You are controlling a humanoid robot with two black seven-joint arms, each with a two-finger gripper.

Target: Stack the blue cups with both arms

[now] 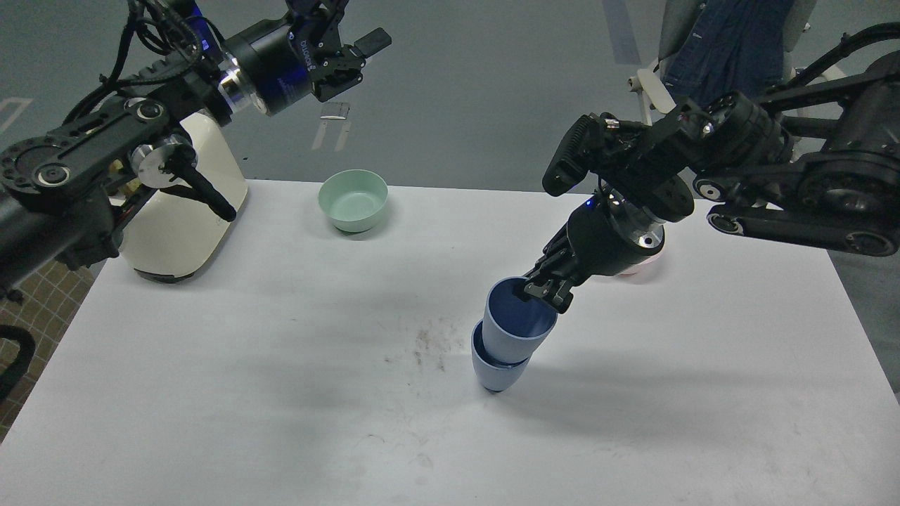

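**Ana:** Tabletop first: what does it look like?

**Ben:** White table [211,393], matte, with a dusty grey smudge [429,348] near the middle. Beyond its far edge lies a grey floor [478,84], and a chair draped with blue cloth [731,49] stands at the upper right. A strip of tan tiling shows at the lower left.

**Ana:** Count the things for me.

**Ben:** Two blue cups, two bowls, one cream-white appliance [186,218] at the table's left edge. The mint-green bowl [353,201] sits near the far edge; the pink bowl [643,270] is mostly hidden behind the right arm.

**Ana:** And the cups?

**Ben:** Right of centre. The upper blue cup [519,320] is nested in the lower blue cup [498,369], which stands on the table. The pair leans a little.

**Ana:** The pincers?

**Ben:** The right gripper [545,289] is at the upper cup's far rim, one finger seemingly inside and one outside, pinching the wall. The left gripper [355,60] hangs high over the far left, well apart from everything, its fingers spread with nothing between them.
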